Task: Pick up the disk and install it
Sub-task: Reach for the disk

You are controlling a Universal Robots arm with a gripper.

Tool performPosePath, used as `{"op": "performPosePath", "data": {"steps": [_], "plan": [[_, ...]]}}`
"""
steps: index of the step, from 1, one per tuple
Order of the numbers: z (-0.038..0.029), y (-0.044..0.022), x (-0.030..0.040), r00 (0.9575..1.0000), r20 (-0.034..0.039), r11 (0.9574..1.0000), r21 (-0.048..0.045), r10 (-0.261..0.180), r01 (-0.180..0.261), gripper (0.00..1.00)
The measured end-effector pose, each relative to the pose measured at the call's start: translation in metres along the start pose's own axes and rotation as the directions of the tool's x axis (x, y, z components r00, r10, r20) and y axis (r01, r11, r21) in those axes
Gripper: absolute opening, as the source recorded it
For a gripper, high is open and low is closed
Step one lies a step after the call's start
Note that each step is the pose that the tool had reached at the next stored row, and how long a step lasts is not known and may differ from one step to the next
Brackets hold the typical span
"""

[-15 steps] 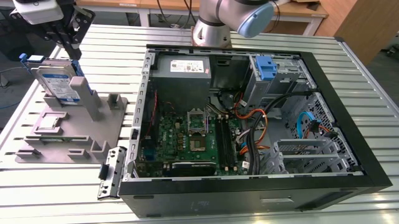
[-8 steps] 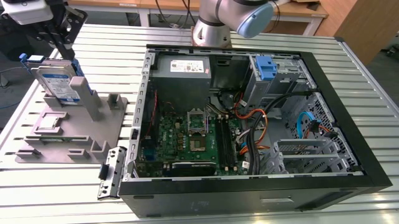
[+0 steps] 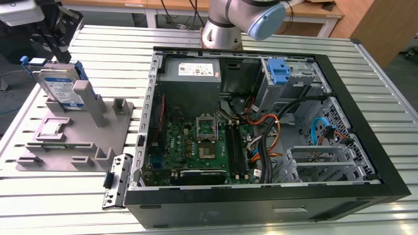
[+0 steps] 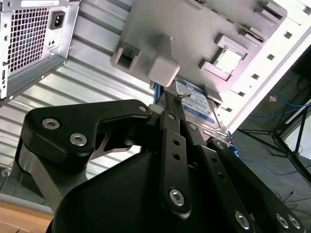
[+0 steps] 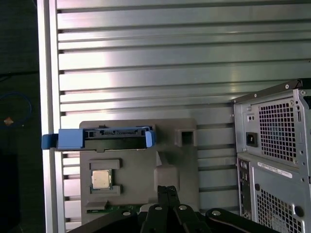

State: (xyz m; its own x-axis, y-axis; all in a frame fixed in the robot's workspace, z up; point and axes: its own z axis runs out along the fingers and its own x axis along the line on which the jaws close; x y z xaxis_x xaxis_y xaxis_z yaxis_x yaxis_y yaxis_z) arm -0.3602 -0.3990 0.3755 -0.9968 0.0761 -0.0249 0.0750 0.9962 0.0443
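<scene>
White-and-blue label on the disk (image 3: 62,90), white label on the power supply (image 3: 196,69), print illegible

An open case (image 3: 261,205) lies on a slatted table (image 3: 65,205), a green motherboard (image 3: 196,147) inside it. A grey fixture (image 3: 72,142) stands just beside the case.

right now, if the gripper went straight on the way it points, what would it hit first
Probably the top edge of the disk: in the exterior view the gripper points down just above it. The first wrist view puts the grey post near that line too, so it's uncertain.
</scene>
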Motion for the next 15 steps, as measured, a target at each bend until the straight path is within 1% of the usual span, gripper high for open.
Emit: {"op": "performPosePath", "data": {"steps": [9, 15], "plan": [[0.0002, 0.0000, 0.0007, 1.0000, 0.0000, 1.0000, -0.0001, 0.000, 0.000, 0.11], [0.0054, -0.0003, 0.0009, 1.0000, -0.0052, 1.0000, 0.0008, 0.000, 0.000, 0.11]]}}
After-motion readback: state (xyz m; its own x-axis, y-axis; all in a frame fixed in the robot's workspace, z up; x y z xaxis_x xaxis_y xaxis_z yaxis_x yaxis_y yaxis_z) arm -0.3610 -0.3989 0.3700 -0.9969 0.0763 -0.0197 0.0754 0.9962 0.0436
